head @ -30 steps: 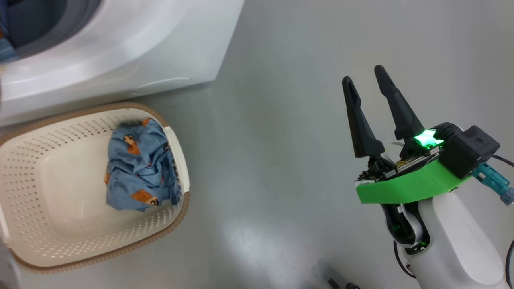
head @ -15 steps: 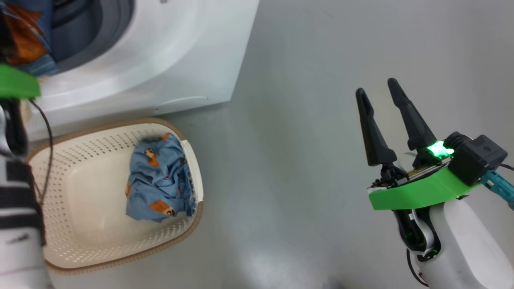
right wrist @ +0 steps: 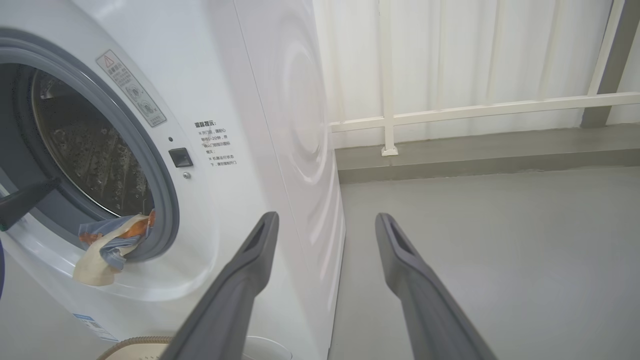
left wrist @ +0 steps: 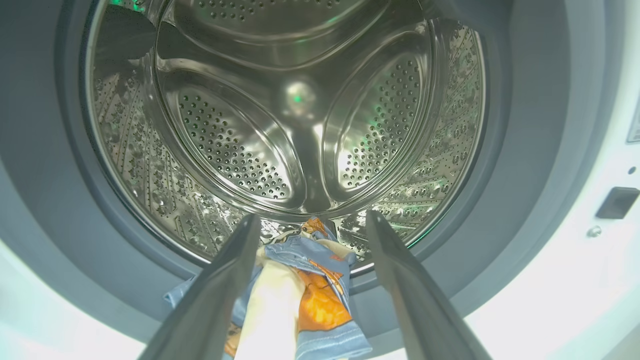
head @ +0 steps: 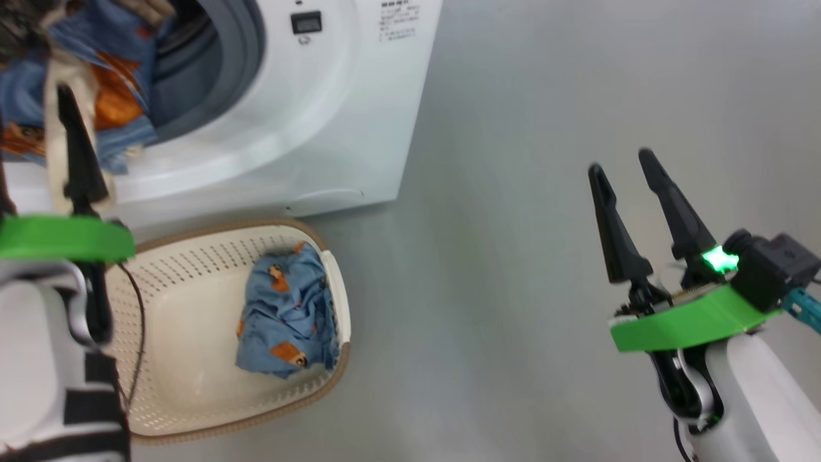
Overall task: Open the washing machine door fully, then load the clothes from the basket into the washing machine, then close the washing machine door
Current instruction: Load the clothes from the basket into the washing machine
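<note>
Grey floor point(head: 513, 276); garment point(left wrist: 310, 305) draped off the drum point(left wrist: 300, 125), left gripper point(left wrist: 312, 215) and right gripper point(head: 619, 161) both spread, second garment point(head: 285, 321) waiting in basket point(head: 192, 256).

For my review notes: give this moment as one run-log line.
phase: loading | left gripper: open at drum, clothes draped over gasket | right gripper: open, above floor | basket: one blue garment inside

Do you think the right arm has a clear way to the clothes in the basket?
Probably yes: the right gripper is open and empty, only bare floor separates it from the basket, and the clothes lie uncovered.
</note>
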Tool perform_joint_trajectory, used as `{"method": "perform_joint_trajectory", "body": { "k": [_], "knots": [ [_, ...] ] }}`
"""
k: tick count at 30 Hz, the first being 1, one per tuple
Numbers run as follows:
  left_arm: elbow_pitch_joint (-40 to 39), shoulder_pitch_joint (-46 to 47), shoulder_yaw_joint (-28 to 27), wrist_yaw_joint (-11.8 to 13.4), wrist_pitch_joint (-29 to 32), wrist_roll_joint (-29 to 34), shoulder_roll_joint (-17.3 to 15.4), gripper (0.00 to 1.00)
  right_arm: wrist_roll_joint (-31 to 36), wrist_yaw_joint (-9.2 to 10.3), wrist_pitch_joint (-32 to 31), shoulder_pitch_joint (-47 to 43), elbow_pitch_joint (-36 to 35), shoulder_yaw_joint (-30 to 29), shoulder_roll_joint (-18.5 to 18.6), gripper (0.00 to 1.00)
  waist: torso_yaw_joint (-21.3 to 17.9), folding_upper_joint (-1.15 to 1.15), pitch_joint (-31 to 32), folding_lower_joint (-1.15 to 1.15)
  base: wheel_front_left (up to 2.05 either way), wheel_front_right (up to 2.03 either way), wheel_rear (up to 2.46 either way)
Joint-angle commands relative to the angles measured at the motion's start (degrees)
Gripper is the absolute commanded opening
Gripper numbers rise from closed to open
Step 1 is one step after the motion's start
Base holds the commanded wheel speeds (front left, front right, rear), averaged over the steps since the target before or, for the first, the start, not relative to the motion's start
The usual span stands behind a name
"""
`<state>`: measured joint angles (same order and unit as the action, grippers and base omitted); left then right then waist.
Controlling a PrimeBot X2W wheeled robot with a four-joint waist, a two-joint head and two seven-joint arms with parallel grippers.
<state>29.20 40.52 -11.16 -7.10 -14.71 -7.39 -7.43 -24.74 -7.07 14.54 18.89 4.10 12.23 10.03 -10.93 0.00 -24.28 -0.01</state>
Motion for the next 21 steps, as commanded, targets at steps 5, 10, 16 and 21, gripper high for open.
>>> {"method": "perform_joint_trajectory", "body": {
  "k": [5, 10, 16, 21],
  "knots": [
    [-3.4, -6.0, -1.7, -0.3, -0.3, 0.4, -0.1, 1.0, -0.1, -0.42, 0.5, -4.0, -0.7, 0.1, 1.7, 1.0, 2.1, 0.0, 5.0, 0.01, 0.0, 0.0, 0.0],
    [-5.6, -10.9, -2.0, -0.3, -0.3, 0.5, 1.3, 1.0, -0.3, -0.42, 0.5, -6.3, -0.4, -0.5, 2.4, 1.0, 3.3, 0.0, 8.0, 0.01, 0.0, 0.0, 0.0],
    [-8.1, -17.2, -1.2, -0.4, -0.3, 1.5, 2.7, 1.0, -0.5, -0.42, 0.5, -9.0, -0.3, -1.1, 3.0, 1.0, 4.4, 0.0, 10.8, 0.01, 0.0, 0.0, 0.0],
    [-10.1, -21.5, -0.3, -0.4, -0.3, 1.9, 3.4, 1.0, -0.5, -0.42, 0.5, -10.8, -0.3, -1.8, 3.3, 1.0, 5.2, 0.0, 12.2, 0.01, 0.0, 0.0, 0.0]
  ]
}}
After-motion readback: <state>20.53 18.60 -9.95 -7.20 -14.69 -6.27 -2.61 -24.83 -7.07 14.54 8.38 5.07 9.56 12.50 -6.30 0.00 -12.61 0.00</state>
